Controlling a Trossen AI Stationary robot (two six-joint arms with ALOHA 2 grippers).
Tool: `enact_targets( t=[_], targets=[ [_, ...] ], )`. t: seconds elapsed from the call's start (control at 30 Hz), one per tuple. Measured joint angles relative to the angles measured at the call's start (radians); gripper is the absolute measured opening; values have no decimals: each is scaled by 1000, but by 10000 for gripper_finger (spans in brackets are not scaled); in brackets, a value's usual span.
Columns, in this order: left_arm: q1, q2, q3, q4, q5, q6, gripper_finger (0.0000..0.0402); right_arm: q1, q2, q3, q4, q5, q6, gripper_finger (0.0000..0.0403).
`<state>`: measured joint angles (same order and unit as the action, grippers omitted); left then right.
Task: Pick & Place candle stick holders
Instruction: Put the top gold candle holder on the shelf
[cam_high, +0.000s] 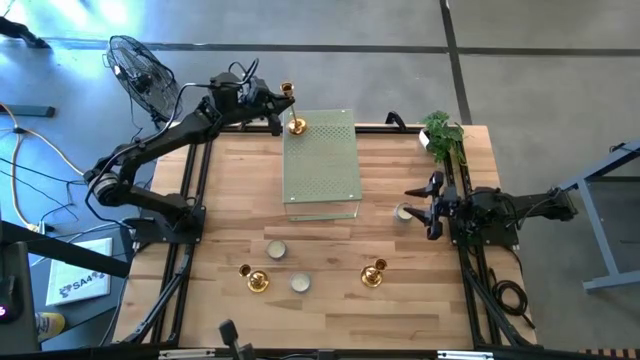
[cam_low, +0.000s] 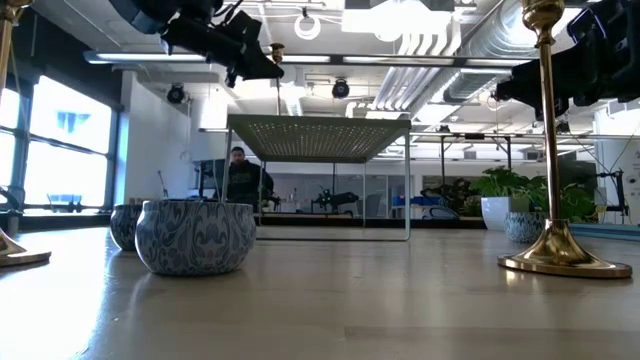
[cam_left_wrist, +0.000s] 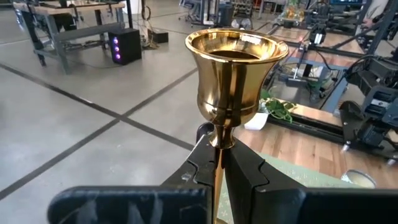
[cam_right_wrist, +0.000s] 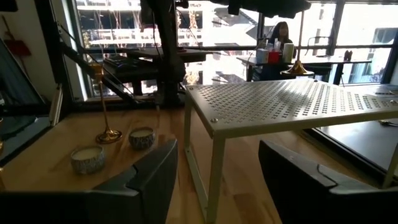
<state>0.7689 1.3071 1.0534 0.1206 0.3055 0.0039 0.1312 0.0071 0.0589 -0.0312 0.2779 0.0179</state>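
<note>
My left gripper is shut on a gold candle stick holder over the far left corner of the pale green perforated slab. Two more gold holders stand on their round bases near the table's front. Cream-white cups sit between them. A third cup sits just off my right gripper, which waits open at the table's right, nothing between its fingers. My left gripper pinches the holder's slim stem between its two fingers, just below the flared cup. The fingers come nearly level from the table's far left. The holder stands upright, its round base at the slab's far corner; whether it rests there I cannot tell.
A potted green plant stands at the table's far right corner. A fan stands off the far left. The slab stands on thin legs with open room beneath it. A person sits in the room beyond.
</note>
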Motion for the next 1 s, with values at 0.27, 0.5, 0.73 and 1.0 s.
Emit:
enact_targets(
  t=[0.27,0.5,0.73,1.0],
  targets=[
    [-37,64,0,24,-38,23,7,0,0,0,-18,0,7,220],
    [-37,76,1,30,-47,65,17,0,0,0,-22,-28,7,220],
    [-36,78,-1,13,13,71,76,0,0,0,-35,-31,7,220],
    [-36,77,-1,18,37,71,116,0,0,0,-36,2,7,220]
  ],
)
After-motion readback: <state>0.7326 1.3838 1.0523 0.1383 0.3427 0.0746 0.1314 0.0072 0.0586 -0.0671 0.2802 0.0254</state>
